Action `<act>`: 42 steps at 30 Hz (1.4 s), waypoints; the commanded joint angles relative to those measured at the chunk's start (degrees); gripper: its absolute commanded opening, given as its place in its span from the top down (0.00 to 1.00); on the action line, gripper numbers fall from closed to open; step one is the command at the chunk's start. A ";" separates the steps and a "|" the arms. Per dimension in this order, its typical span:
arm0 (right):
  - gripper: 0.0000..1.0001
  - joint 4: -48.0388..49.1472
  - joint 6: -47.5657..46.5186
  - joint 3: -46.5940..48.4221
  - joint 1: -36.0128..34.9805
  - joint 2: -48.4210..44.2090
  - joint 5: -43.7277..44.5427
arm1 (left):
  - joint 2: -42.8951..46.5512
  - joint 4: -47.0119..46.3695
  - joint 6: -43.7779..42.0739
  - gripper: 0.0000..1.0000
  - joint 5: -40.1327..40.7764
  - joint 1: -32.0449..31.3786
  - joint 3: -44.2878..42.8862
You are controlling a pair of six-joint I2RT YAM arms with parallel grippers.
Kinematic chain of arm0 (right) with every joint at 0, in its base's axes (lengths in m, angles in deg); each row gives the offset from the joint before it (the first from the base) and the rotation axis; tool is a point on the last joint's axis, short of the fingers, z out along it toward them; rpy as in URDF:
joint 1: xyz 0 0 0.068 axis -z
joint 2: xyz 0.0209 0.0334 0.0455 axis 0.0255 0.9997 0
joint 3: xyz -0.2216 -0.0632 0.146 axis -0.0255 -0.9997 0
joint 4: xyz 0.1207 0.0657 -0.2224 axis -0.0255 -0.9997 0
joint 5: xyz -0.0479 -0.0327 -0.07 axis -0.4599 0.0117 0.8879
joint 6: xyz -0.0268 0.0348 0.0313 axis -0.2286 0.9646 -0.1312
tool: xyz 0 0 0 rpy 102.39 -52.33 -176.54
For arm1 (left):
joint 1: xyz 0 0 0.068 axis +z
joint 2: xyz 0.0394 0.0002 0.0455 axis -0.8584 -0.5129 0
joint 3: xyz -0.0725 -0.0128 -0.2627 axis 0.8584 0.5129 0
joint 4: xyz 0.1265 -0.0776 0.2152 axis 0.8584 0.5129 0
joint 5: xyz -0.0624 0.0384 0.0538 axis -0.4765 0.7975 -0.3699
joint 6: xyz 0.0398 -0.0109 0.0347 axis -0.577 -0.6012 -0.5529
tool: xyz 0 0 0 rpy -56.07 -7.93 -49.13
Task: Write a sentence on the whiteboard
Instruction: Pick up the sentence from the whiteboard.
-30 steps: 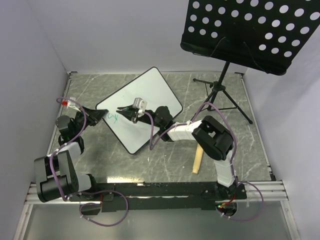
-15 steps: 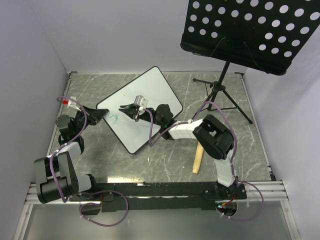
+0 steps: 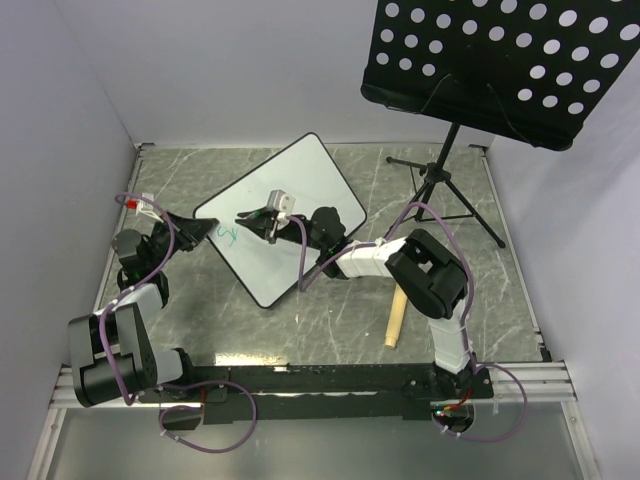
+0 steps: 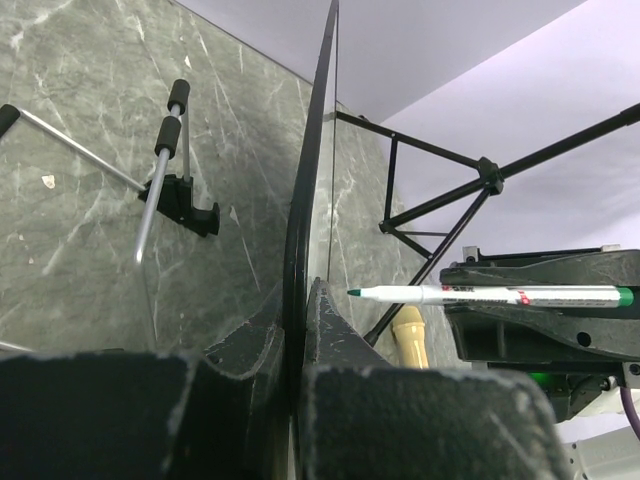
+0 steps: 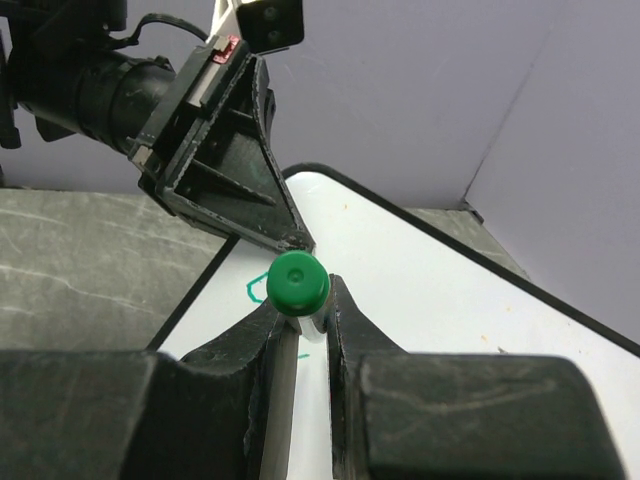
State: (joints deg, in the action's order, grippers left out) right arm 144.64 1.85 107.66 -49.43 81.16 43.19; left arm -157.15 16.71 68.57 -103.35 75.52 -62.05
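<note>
- Left pincer (image 4: 298,310) is clamped on the whiteboard (image 3: 300,185) at its left corner, steadying it on the desk (image 3: 500,290).
- Right pincer (image 5: 305,300) is shut tight on the green marker (image 4: 480,294), whose long axis points down, toward the board.
- The tip hangs just beside the white face (a sliver of gap, I reckon), right of the sentence (image 3: 225,235), which is only a few teal strokes.
- The board's long axis runs near-left to far-right, so my line should head far-right.
- The music stand (image 3: 500,70) stands well apart, and a wooden stick (image 3: 395,320) lies near the right arm.
</note>
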 commanded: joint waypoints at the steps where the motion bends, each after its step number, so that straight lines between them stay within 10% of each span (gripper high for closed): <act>1: 1.00 0.46 0.75 3.12 -0.20 1.98 -2.63 | 0.86 1.50 -9.38 0.99 -4.10 -1.26 -1.19; 42: 1.00 -1.48 0.84 3.22 0.68 2.95 1.85 | 0.94 1.76 -9.73 0.99 -4.71 -1.27 -1.54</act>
State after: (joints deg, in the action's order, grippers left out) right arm 141.71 2.86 111.85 -49.45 84.05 44.42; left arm -157.15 17.52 68.13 -103.74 75.41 -62.16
